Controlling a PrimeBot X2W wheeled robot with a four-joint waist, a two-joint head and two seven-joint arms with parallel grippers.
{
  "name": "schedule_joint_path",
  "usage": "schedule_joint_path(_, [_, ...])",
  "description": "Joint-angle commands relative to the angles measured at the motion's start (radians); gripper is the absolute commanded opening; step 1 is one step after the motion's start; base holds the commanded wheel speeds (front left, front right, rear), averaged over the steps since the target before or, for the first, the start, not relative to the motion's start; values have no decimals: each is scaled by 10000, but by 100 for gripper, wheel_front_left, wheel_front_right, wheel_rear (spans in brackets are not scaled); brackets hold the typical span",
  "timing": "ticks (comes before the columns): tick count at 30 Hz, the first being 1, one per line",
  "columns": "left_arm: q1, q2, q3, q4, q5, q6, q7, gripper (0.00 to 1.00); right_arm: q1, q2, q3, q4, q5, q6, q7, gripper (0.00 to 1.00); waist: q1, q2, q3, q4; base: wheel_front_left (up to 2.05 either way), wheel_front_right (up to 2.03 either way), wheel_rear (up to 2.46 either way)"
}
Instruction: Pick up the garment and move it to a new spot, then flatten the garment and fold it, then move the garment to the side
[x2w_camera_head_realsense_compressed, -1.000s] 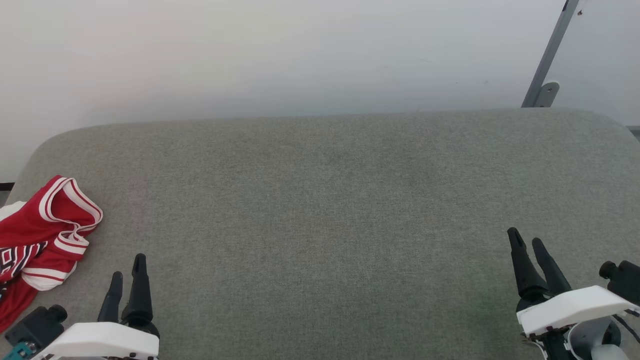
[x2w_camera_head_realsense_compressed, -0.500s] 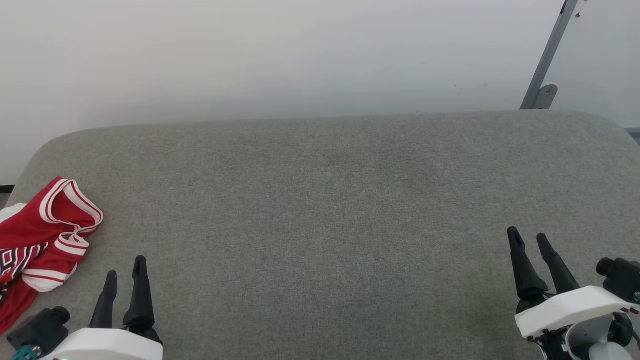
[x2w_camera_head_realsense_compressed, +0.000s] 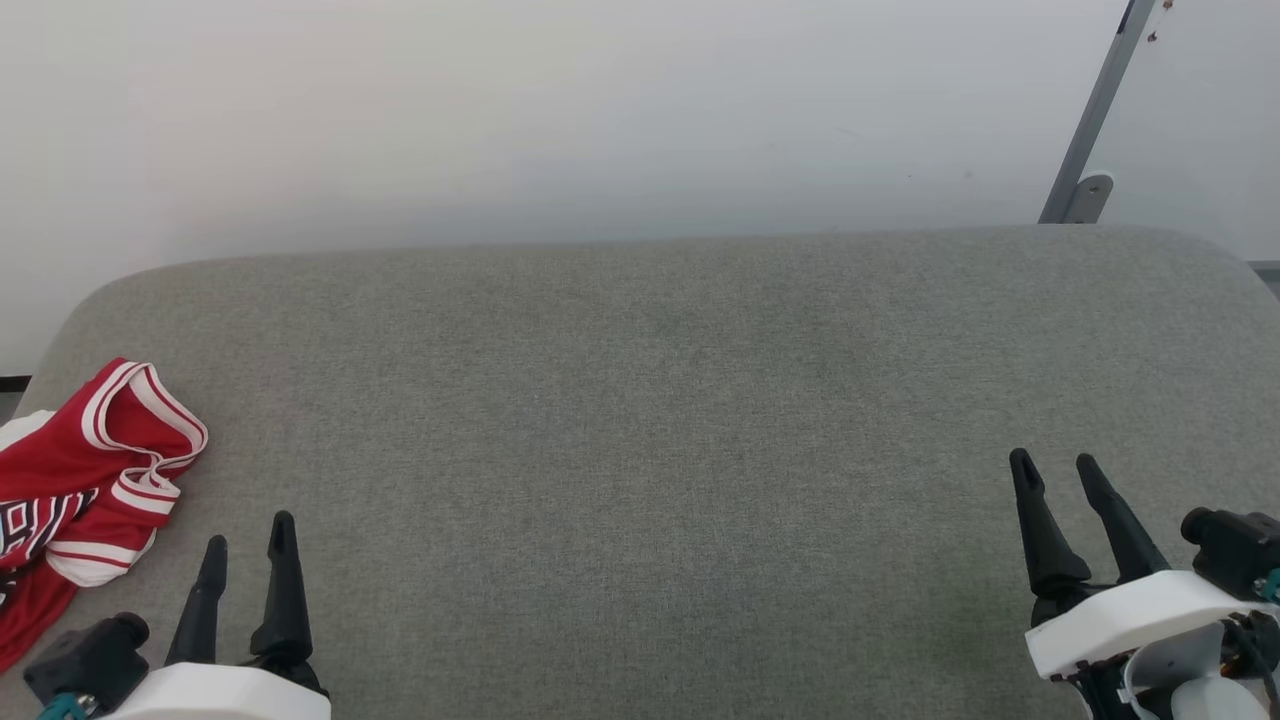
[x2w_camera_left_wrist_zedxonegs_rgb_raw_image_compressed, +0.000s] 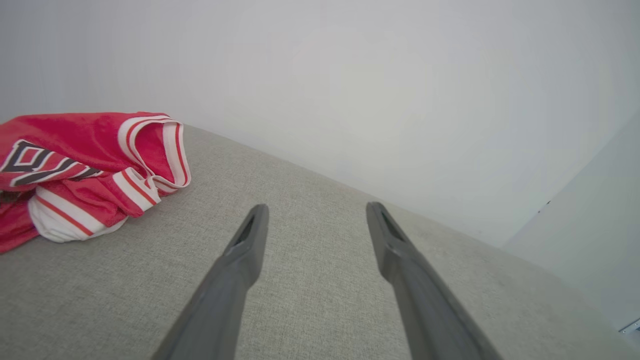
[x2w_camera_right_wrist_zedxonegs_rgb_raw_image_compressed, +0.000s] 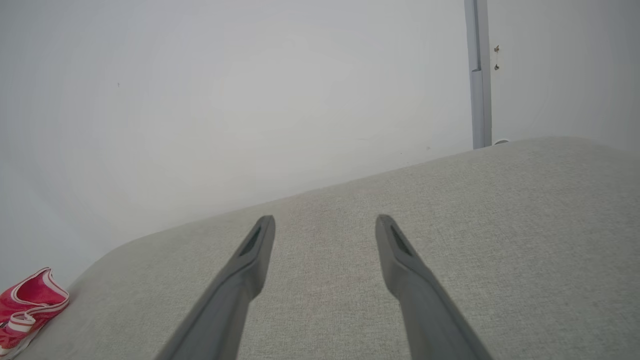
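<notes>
We are working on the opening step, the pick-up, and judging by how things lie it is not yet begun. At the middle left edge of the head view, the garment (x2w_camera_head_realsense_compressed: 85, 470) is lying in a crumpled heap and running off the frame. It is showing red cloth, striped trim and part of a black, white-outlined letter. It is resting near the rounded left corner of the grey upholstered surface (x2w_camera_head_realsense_compressed: 640, 400).

Just to its right, at the lower left, our left gripper (x2w_camera_head_realsense_compressed: 249, 533) is standing with its two dark fingers spread and holding nothing. It is near the heap but apart from it. In the left wrist view the heap is sitting to the upper left of the fingers, not between them. At the lower right our right gripper (x2w_camera_head_realsense_compressed: 1052, 460) is likewise spread wide and gripping nothing, well apart from the garment. At the upper right a grey metal post (x2w_camera_head_realsense_compressed: 1095, 110) is slanting up past the pale wall.

Next, we are judging that the left arm needs to swing toward the frame's left and close on a raised fold, perhaps the looped trim, since soft fabric is likely to slump and trail. The broad middle of the surface is looking like the natural new spot. As for containers, we are seeing none; the garment is lying loose on the surface.
</notes>
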Motion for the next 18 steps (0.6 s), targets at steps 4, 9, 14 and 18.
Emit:
schedule_joint_path(4, [87, 106, -14, -94, 483, -72, -166, 100, -177, -90, 55, -126, -447, 3, -178, 100, 0, 0, -30, -7, 0, 0, 0])
schedule_joint_path(9, [135, 170, -69, -81, 910, -119, -280, 100, -171, -129, 93, -131, -835, 2, -286, 100, 0, 0, -69, -17, 0, 0, 0])
schedule_joint_path(14, [197, 223, -114, -87, 1253, -117, -381, 100, -160, -166, 120, -152, -1206, 2, -383, 100, 0, 0, -97, -26, 0, 0, 0])
schedule_joint_path(18, [231, 279, -158, -114, 1556, -118, -461, 100, -139, -197, 123, -185, -1512, 2, -449, 100, 0, 0, -121, -32, 0, 0, 0])
